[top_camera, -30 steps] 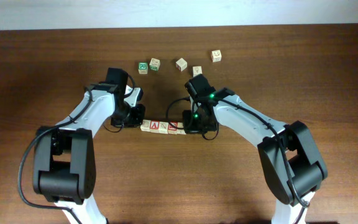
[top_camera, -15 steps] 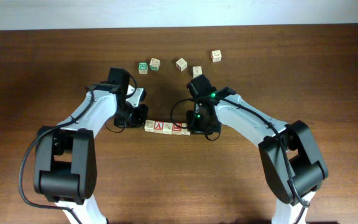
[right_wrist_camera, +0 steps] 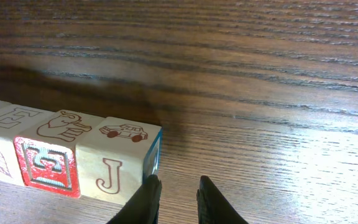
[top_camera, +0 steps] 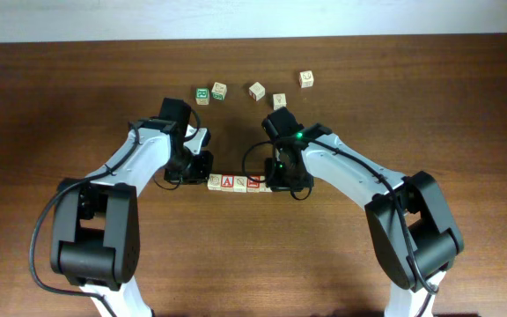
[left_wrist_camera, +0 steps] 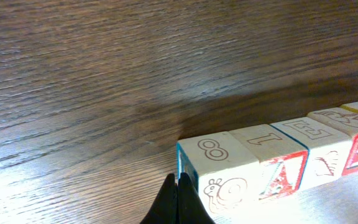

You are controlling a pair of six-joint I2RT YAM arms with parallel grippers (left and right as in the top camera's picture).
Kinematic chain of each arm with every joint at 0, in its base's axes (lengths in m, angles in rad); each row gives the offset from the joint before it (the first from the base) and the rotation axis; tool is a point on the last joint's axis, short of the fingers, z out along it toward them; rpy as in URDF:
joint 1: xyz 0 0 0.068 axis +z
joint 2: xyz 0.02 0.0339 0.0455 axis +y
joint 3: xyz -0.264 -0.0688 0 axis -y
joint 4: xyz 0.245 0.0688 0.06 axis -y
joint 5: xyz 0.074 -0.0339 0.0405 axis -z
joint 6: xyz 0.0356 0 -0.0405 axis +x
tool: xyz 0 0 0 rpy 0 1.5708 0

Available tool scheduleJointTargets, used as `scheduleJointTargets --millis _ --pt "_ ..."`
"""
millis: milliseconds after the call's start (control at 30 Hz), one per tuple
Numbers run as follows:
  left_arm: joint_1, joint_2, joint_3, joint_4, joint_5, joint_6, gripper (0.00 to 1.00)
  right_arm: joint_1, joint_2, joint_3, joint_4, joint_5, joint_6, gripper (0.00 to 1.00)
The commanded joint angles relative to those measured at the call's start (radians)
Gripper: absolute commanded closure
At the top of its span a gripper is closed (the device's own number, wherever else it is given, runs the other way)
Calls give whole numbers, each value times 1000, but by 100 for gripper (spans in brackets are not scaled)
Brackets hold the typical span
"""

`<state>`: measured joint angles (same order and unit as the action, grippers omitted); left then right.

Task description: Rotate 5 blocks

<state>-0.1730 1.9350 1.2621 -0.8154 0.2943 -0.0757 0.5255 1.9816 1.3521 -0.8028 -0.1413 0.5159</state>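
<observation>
2 robot arms are flanking a row of 5 letter blocks [top_camera: 234, 181] lying end to end on the wooden table [top_camera: 465, 106]. The left gripper [left_wrist_camera: 178, 202], fingers pressed together, is sitting at the corner of the snail-marked end block [left_wrist_camera: 219, 174]. The right gripper [right_wrist_camera: 174, 196], fingers slightly apart and holding nothing, is sitting just beside the "J" block [right_wrist_camera: 118, 163] at the opposite end.

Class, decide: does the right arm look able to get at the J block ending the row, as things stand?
Probably yes. The right tool hangs right beside the free end of the J block, jaws slightly apart, and nothing stands between them.
</observation>
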Motion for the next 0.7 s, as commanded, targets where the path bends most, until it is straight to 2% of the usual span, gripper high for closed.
scheduleJointTargets --millis 0,267,333,433,500,567,667 --pt "-4 -19 14 -5 -30 -14 100 10 7 21 -4 23 -3 78" --pt "-4 -19 14 -20 -128 -42 100 -4 7 21 -32 63 -2 80" --pt "-4 -19 14 -19 -128 -42 100 -64 6 29 -29 -69 -41 90" --pt "-4 -19 14 -19 -123 -40 100 -164 5 32 -28 -267 -157 93" --pt "-4 -19 14 -13 -54 -17 100 -220 5 32 -28 -414 -264 95" --pt "-4 -19 14 1 33 14 100 -247 5 32 -32 -458 -307 96" --pt "-3 -19 14 17 50 14 100 -253 5 19 -28 -458 -330 95"
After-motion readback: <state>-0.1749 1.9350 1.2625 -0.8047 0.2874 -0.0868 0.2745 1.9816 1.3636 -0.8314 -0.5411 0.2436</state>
